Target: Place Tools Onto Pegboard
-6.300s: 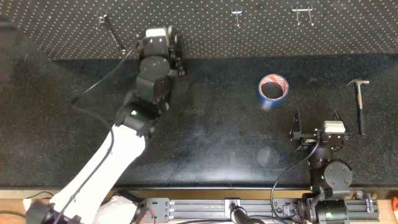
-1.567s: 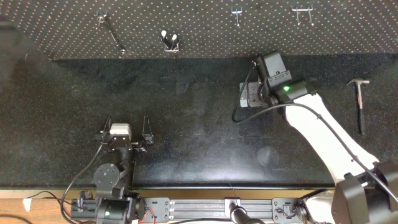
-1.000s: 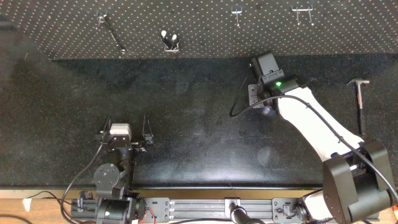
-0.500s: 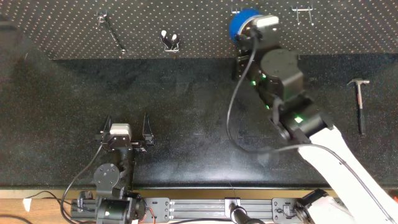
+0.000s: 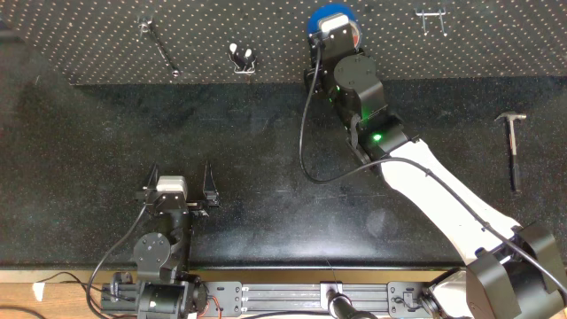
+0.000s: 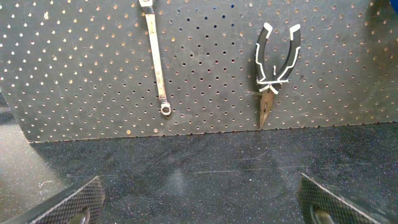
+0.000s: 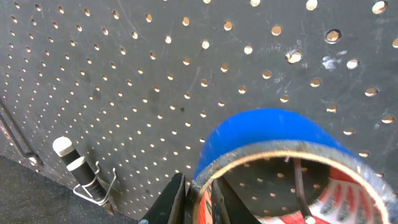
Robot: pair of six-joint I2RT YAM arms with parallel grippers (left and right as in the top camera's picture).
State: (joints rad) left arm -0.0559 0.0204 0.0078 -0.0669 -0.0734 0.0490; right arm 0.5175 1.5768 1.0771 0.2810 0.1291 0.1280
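The tape roll (image 7: 267, 134) has left the worktop (image 5: 266, 177), where it lay a few seconds ago. The right arm has carried it up against the pegboard (image 5: 89, 35) and, in the last half second, shifted it a little toward the left arm's side. The left arm has kept still at its base meanwhile.

Nearest the bases, the left claw (image 5: 181, 175) sits parked over the worktop with its fingers spread wide and nothing between them, apparently kept out of the way. On the right side of the worktop the hammer (image 5: 511, 146) lies flat, head toward the board and not yet hung. It is probably meant for the double hook (image 5: 431, 19) above it.

Farther out, the right claw (image 7: 198, 198) is closed to a narrow gap on the roll's wall, one finger outside the blue band and one inside the core. Gripping by the edge this way leaves the hole free, and a thin wire (image 7: 300, 183) shows through it. I judge that to be a peg hook, with the roll held face-on to the board so it can be threaded over. Whether it already hangs there, I cannot tell.

Farthest, the wrench (image 6: 155, 56) hangs from its upper end and the pliers (image 6: 275, 65) from near their pivot on the board, well apart.
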